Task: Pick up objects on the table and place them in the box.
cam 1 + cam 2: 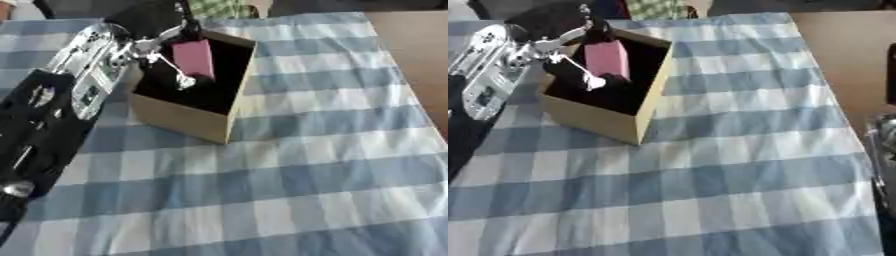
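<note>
**Over the box: left hand with pink object**

Over the open cardboard box [188, 117], the left hand [162, 47] has fingers curled around a pink flat object [194, 57], which is held upright at the box's opening. Box stands on the blue-checked surface [306, 175], upper left. Right eye view alone shows a dark shape at the right edge, possibly the right arm; hand state there unreadable.

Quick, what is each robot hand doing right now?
Left hand: fingers curled round a flat pink rectangular object, over the open cardboard box.
Right hand: not in view.
</note>
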Controlling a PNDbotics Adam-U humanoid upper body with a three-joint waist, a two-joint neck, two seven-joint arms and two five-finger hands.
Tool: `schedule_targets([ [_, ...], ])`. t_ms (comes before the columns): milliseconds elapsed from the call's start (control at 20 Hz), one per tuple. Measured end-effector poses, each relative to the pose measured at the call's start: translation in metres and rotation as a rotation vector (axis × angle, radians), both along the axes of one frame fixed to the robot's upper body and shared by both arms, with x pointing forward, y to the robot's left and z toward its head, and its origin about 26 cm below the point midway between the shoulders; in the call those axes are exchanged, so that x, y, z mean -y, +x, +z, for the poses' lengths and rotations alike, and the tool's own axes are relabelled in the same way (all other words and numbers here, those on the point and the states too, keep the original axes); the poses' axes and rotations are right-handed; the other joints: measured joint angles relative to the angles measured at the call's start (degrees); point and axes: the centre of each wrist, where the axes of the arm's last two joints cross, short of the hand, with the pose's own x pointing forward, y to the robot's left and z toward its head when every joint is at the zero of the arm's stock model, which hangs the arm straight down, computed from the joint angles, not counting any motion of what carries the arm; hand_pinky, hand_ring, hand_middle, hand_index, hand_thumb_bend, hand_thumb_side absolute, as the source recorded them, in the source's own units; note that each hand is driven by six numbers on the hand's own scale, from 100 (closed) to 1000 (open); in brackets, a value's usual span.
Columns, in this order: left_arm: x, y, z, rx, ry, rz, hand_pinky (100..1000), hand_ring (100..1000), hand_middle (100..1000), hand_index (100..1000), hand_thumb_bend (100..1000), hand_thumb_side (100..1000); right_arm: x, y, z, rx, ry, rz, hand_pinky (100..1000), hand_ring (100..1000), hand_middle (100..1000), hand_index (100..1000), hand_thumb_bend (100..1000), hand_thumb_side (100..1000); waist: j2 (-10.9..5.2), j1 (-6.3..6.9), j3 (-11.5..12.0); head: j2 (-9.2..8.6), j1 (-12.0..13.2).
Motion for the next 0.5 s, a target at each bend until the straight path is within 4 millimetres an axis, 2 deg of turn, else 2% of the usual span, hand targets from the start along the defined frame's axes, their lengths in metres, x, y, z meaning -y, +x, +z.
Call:
schedule_targets([
  [50,-0.0005,0.0011,-0.0028,-0.015,0.013,0.015,587,671,597,756,277,424,0.0,0.0,0.0,0.0,0.0,0.0,854,694,643,740,100,930,0.0,-0.02,-0.01,0.0,-0.03],
  [100,-0.001,0.0019,-0.0039,-0.025,0.025,0.029,609,705,629,777,342,469,0.0,0.0,0.0,0.0,0.0,0.0,854,694,643,740,100,930,0.0,-0.03,-0.02,0.0,-0.05],
  [200,-0.0016,0.0027,-0.0049,-0.039,0.042,0.05,690,811,787,866,508,568,0.0,0.0,0.0,0.0,0.0,0.0,855,694,643,740,100,930,0.0,-0.05,-0.02,0.01,-0.12],
  [300,-0.002,0.0028,-0.0053,-0.046,0.049,0.062,740,853,852,907,599,608,0.0,0.0,0.0,0.0,0.0,0.0,855,694,643,740,100,931,0.0,-0.06,-0.02,0.02,-0.17],
  [500,-0.0022,0.0011,-0.005,-0.038,0.042,0.069,752,861,860,907,609,613,0.0001,0.0,-0.0002,0.0,0.001,0.0,855,694,643,740,100,931,0.0,-0.19,-0.02,0.04,-0.24],
])
